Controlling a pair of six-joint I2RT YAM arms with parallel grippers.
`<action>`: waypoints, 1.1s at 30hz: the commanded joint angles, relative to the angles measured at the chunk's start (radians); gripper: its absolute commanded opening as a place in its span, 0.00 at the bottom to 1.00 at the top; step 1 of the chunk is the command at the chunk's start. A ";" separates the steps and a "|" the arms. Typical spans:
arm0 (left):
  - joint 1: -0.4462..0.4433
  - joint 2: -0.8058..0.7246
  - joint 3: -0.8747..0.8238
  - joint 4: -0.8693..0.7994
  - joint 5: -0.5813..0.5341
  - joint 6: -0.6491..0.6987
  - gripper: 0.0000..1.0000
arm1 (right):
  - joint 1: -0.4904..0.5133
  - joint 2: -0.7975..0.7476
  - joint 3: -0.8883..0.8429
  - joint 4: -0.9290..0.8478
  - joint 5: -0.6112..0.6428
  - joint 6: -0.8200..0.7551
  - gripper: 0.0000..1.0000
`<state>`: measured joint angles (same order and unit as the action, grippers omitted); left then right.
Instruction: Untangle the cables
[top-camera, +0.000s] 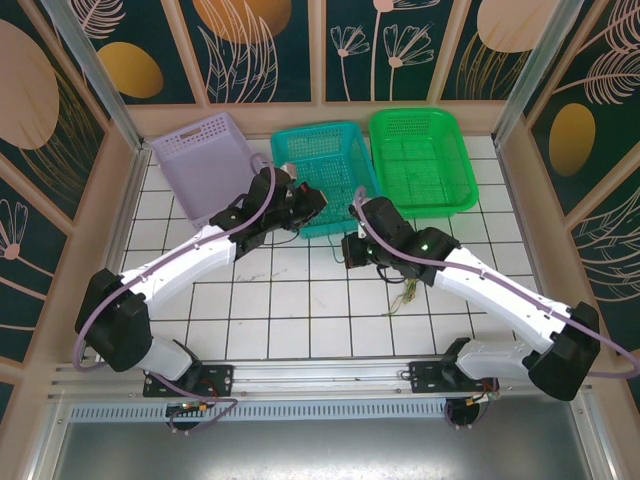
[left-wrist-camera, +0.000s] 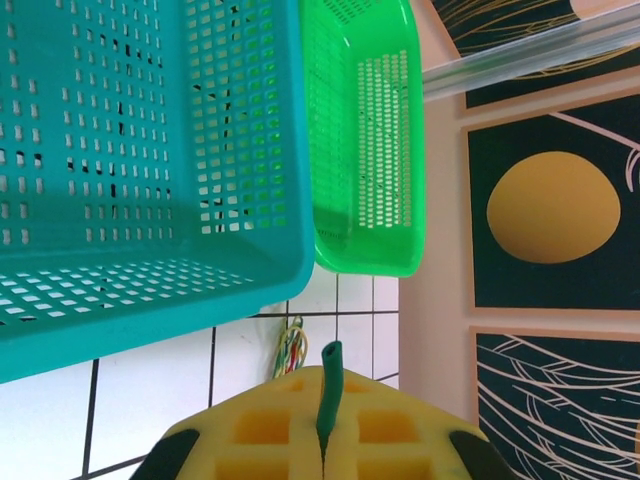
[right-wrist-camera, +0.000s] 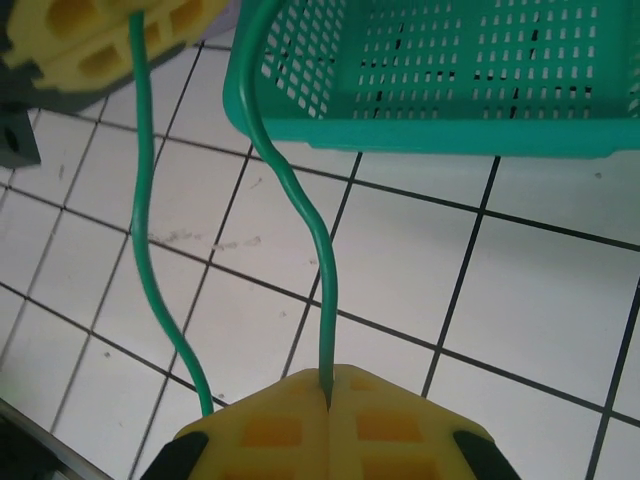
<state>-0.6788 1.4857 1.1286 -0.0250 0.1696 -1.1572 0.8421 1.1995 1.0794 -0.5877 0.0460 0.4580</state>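
Tightly, left claw (left-wrist-camera: 322, 450) and right claw (right-wrist-camera: 328, 395) grip the green cable (right-wrist-camera: 318, 250), the left over the teal basket (right-wrist-camera: 430, 128), the right just in front of it.

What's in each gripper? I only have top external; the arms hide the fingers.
Observer: Left gripper is shut on a green cable; a short end pokes out past its pads.
Operator: Right?
Observer: Right gripper is shut on green cable too, rising toward the teal basket.
Operator: Same cable?
Observer: Can't tell. A second green strand runs from the left pads down past the right gripper.
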 joint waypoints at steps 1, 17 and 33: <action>0.001 -0.080 -0.046 0.035 -0.033 -0.022 0.00 | -0.068 -0.059 -0.023 0.065 0.046 0.139 0.00; -0.057 -0.303 -0.314 0.234 -0.284 -0.403 0.00 | -0.258 -0.204 -0.307 0.576 0.141 1.087 0.00; -0.093 -0.349 -0.406 0.276 -0.361 -0.634 0.00 | -0.278 -0.266 -0.381 0.604 0.251 1.373 0.00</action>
<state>-0.7822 1.1656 0.7273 0.2516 -0.1173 -1.7203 0.6075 0.9550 0.6945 0.0158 0.1387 1.7973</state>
